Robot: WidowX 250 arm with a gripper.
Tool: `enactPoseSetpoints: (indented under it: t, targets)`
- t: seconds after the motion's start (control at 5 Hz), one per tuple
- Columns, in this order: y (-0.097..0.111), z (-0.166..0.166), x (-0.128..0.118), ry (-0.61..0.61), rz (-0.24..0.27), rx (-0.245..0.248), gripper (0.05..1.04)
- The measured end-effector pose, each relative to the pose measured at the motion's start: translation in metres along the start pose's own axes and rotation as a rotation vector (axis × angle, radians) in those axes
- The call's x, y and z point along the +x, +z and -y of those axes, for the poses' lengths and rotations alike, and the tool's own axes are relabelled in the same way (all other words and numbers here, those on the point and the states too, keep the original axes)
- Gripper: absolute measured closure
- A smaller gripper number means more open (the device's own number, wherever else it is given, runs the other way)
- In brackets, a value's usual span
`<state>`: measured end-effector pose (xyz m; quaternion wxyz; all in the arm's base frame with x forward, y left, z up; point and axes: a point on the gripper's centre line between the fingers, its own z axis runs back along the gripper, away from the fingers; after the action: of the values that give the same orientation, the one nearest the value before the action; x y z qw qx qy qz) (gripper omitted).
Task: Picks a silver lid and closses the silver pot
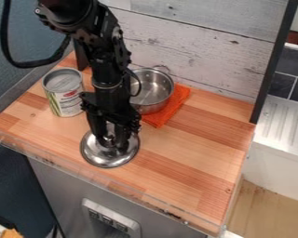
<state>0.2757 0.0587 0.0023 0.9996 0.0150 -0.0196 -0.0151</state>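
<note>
The black gripper [113,143] points down over the silver lid [108,160], at its middle and partly covering it. The lid lies on the wooden counter in front of the pot. Behind and to the right of the gripper, the silver pot [152,90] stands uncovered, its left side partly behind the arm. An orange cloth [172,108] lies beneath the pot and sticks out on its right.
A large tin can [65,93] stands at the left of the arm. The wooden counter [195,153] has a clear raised edge along its front and left. A whitewashed plank wall [201,51] rises behind the pot.
</note>
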Motion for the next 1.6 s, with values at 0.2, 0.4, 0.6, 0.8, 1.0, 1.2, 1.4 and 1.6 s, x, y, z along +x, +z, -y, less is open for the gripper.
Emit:
enactPoseSetpoints:
  t: [0.2,0.4,0.6,0.8,1.0,1.2,1.4,1.6]
  targets:
    - [0.0,-0.001,-0.002,-0.014,0.0,0.009,0.699]
    - [0.0,-0.001,-0.005,-0.008,-0.015,0.01,0.803]
    - [0.004,0.01,-0.008,-0.04,-0.03,0.021,0.803]
    - [0.029,0.035,-0.002,-0.09,0.027,0.032,0.803]
    - [0.044,0.049,0.012,-0.099,0.05,0.013,0.803]
    - [0.065,0.048,0.037,-0.074,0.105,-0.02,0.803]
    - [0.066,0.025,0.064,-0.01,0.104,-0.03,0.803]
    - [0.06,0.012,0.083,0.031,0.088,-0.039,0.803]
